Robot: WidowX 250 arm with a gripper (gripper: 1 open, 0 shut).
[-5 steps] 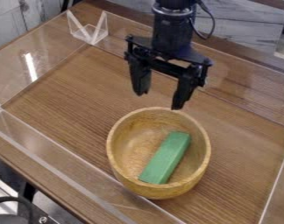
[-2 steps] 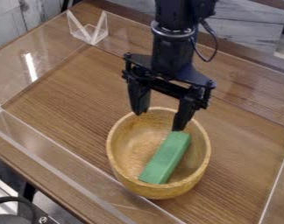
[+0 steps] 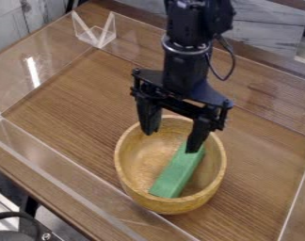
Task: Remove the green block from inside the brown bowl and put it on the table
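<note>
The brown bowl (image 3: 133, 175) sits on the table (image 3: 80, 104) toward the front. Inside it lies the green block (image 3: 177, 173), slanting from the bowl's near bottom up toward the far right rim. My gripper (image 3: 175, 132) hangs over the bowl's far half, pointing straight down and open. Its left finger (image 3: 150, 120) dips just inside the far rim, and the right finger (image 3: 200, 135) stands by the block's upper end. Nothing is held between the fingers, and I cannot tell whether the right finger touches the block.
Clear acrylic walls (image 3: 42, 155) run along the table's edges. A small clear stand (image 3: 92, 28) sits at the back left. A black cable (image 3: 226, 56) trails off the arm at the right.
The gripper has come toward the camera and sunk, from behind the bowl to over its far half. Its fingers stay open. Bowl and block have not moved.
</note>
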